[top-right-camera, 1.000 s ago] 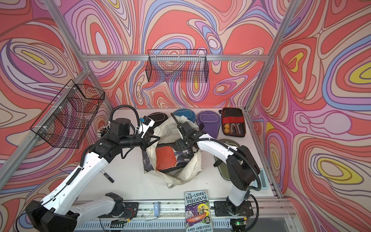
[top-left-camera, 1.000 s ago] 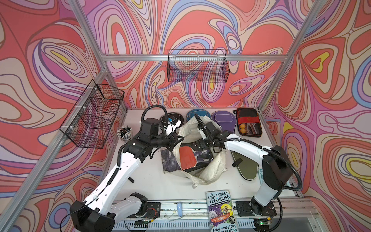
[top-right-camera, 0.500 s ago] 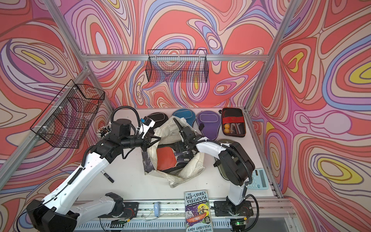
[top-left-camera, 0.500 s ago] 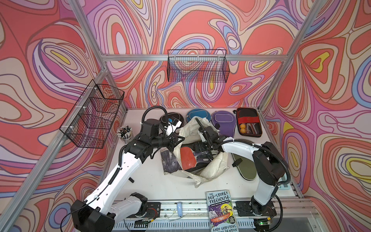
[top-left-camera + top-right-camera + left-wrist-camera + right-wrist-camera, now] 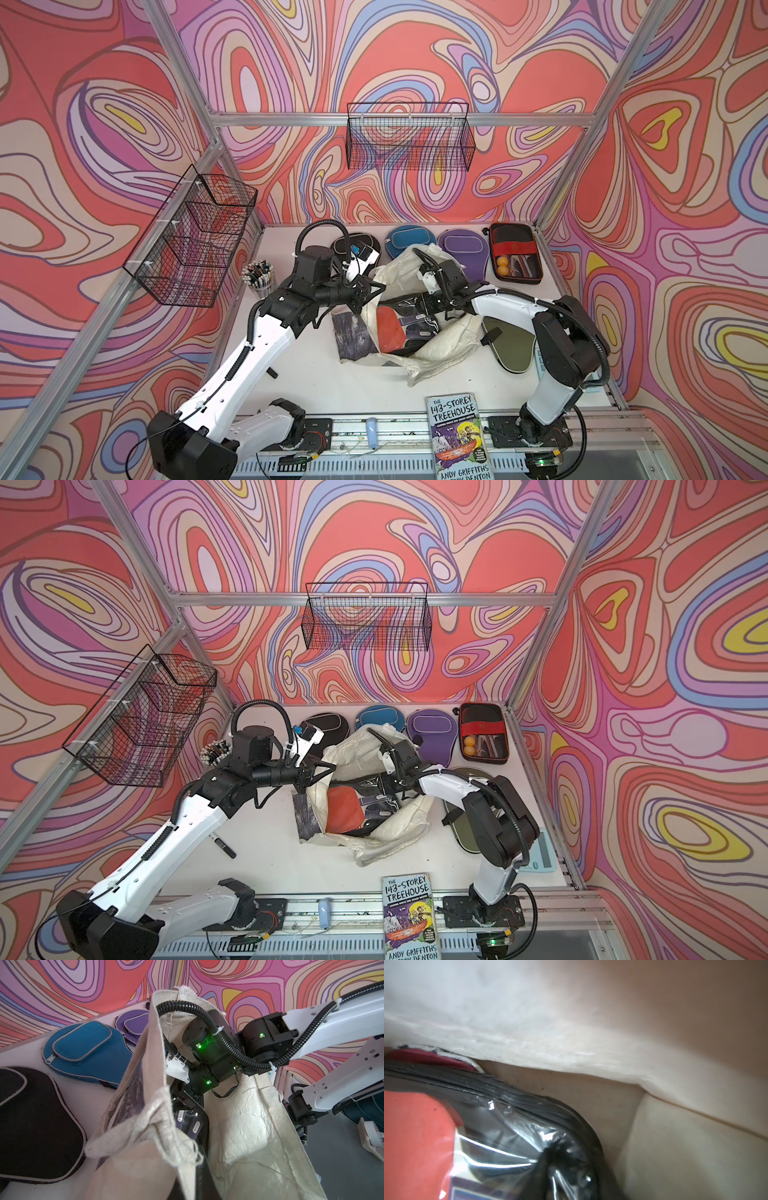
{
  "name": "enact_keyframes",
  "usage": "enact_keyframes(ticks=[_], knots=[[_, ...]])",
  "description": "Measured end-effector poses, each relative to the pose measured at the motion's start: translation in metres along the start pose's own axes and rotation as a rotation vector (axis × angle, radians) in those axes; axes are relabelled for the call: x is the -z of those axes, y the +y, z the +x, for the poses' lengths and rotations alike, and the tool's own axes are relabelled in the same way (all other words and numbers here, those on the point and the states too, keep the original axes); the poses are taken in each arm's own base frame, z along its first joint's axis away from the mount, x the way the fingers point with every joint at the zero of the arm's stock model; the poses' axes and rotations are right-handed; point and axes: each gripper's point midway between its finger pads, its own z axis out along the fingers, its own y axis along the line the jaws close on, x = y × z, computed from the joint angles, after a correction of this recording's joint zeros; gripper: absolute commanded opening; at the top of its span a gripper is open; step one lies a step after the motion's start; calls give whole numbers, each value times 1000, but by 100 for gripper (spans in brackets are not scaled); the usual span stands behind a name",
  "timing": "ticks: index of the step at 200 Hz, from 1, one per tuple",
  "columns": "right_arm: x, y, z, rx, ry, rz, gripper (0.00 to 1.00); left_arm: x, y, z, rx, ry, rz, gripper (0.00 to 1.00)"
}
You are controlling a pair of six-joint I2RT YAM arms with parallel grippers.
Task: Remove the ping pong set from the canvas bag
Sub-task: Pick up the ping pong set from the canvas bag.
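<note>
The cream canvas bag point(image 5: 440, 353) point(image 5: 395, 829) lies open mid-table. My left gripper point(image 5: 365, 297) point(image 5: 309, 777) is shut on its bunched rim and holds the mouth up. My right gripper point(image 5: 411, 309) point(image 5: 376, 787) reaches inside, shut on the clear window of a black-edged case point(image 5: 529, 1109) point(image 5: 197, 1124) with a red paddle point(image 5: 390, 328); the plastic puckers at the pinch. A maroon edge point(image 5: 425, 1057) peeks from behind the case. On the table lie the black cover point(image 5: 357, 243), blue cover point(image 5: 405, 245), purple cover point(image 5: 463, 249), another case point(image 5: 515, 253) and the olive cover point(image 5: 509, 340).
A paperback book point(image 5: 457, 436) lies at the front edge. A pencil cup point(image 5: 259, 274) stands at the left, a black marker point(image 5: 222, 845) lies near my left arm, a pale blue calculator point(image 5: 540, 854) behind my right arm. Wire baskets point(image 5: 191, 237) point(image 5: 409, 137) hang on the walls.
My right gripper has pushed deeper into the bag and its jaws have closed on the case. The left gripper keeps its hold on the rim, barely moved.
</note>
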Motion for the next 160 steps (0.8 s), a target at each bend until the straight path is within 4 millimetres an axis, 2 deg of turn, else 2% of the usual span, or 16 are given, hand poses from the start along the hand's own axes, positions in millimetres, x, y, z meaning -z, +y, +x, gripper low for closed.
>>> enact_keyframes(ticks=[9,73,91,113,124,140,160], knots=[[5,2,-2,12,1,-3,0,0,0,0,-3,0,0,0],[41,4,-13,54,27,26,0,-4,3,-2,-19,-17,3,0],[58,9,-21,82,10,26,0,-9,6,-2,-16,-12,3,0],[94,27,-43,133,-65,-14,0,-18,13,3,1,9,-1,0],[107,33,-45,152,-77,-27,0,-20,15,3,1,9,0,0],[118,35,-44,165,-82,-27,0,-21,14,3,-2,10,3,0],[122,35,-42,170,-73,-25,0,-22,15,3,-1,11,1,0]])
